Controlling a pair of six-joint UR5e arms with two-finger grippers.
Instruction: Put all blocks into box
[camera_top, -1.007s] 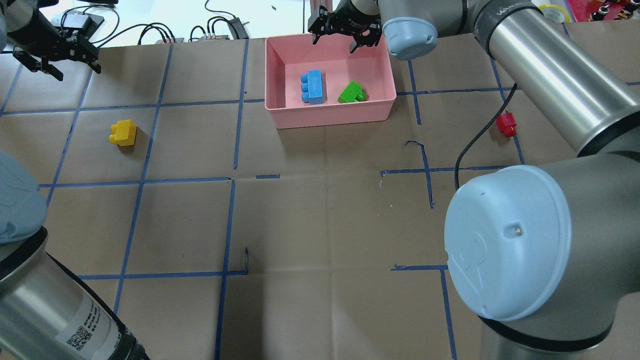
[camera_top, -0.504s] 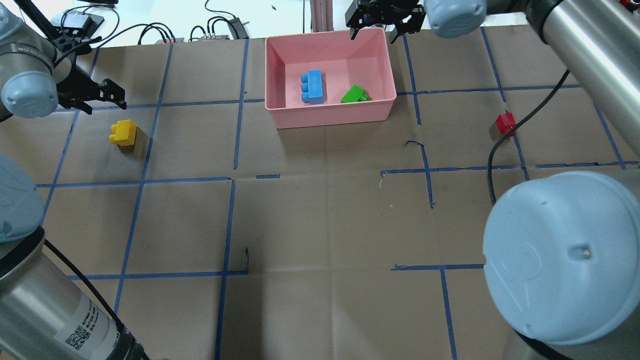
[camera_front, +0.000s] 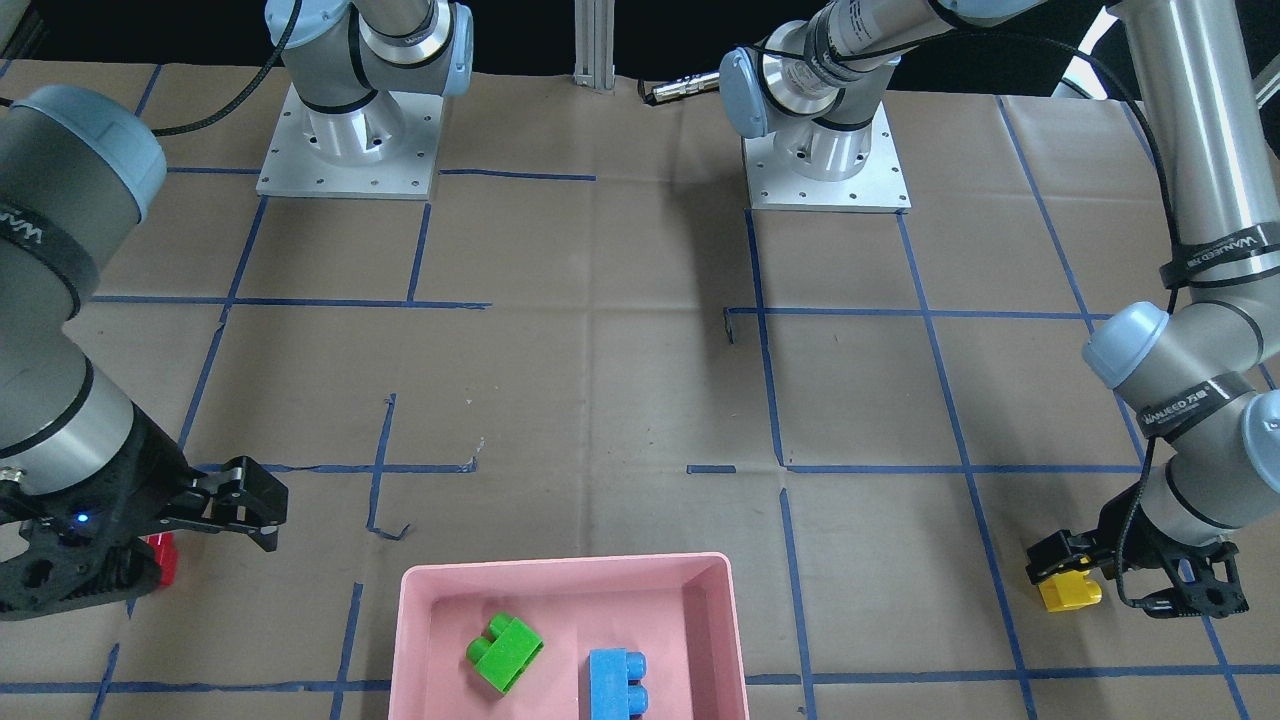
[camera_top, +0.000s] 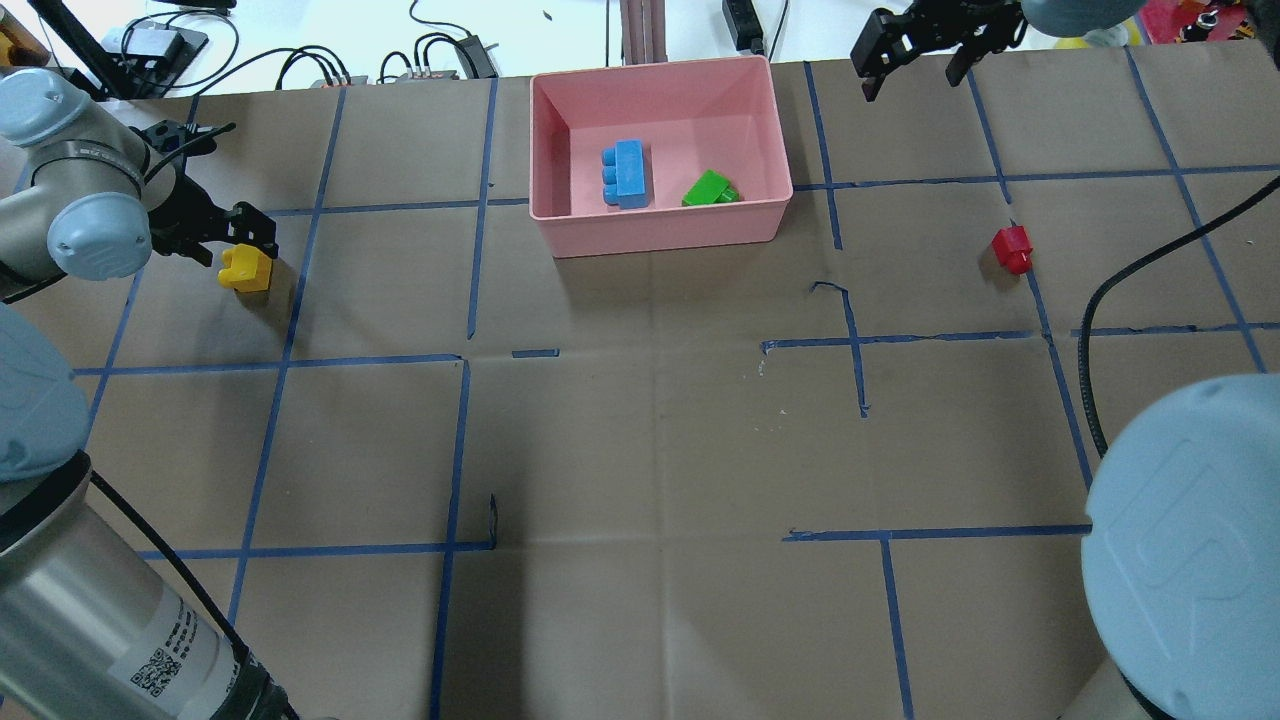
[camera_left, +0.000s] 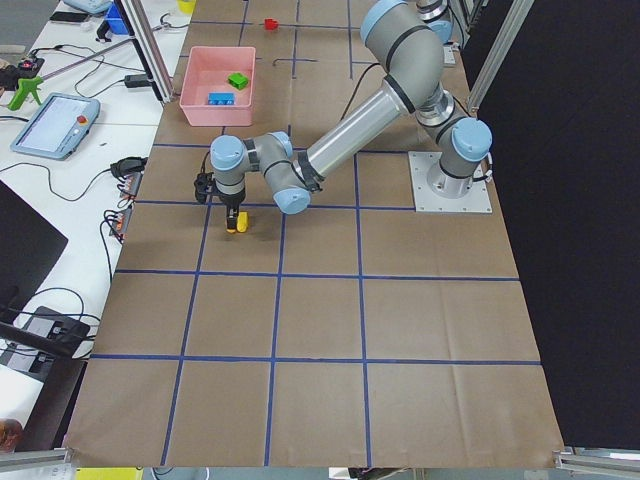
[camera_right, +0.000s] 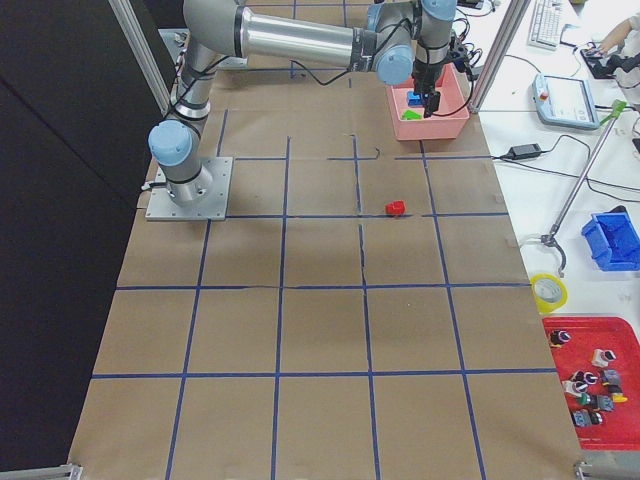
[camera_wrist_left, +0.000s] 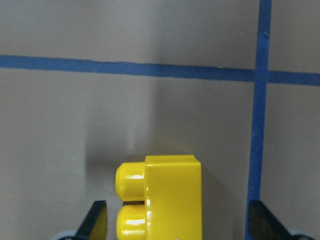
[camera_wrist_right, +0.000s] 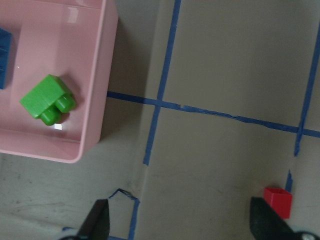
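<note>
Pink box (camera_top: 660, 236) sat at the far middle of the table, open side up. Two blocks lay inside it: the light blue block (camera_top: 627, 173) on the left half of the floor, and the green block (camera_top: 709, 188) right of it, near the front wall, the two apart. The yellow block (camera_top: 247, 268) was outside the box, far off to the left, on the brown paper table cover (camera_top: 640, 450) beside a blue tape line. The red block (camera_top: 1012, 248) was also outside, well to the right of the box, on a tape line.

The left gripper (camera_wrist_left: 177, 222) was low over the yellow block with its claw spread wide. The wrist view showed the block between the two fingers (camera_wrist_left: 96, 220), with a gap on each side and no contact. The block's studs pointed left in that view.

The right gripper (camera_top: 912, 60) hung above the table, right of the box, claw spread and holding nothing. Its wrist view looked down on the box's right wall, the green block and the red block, well below it.
</note>
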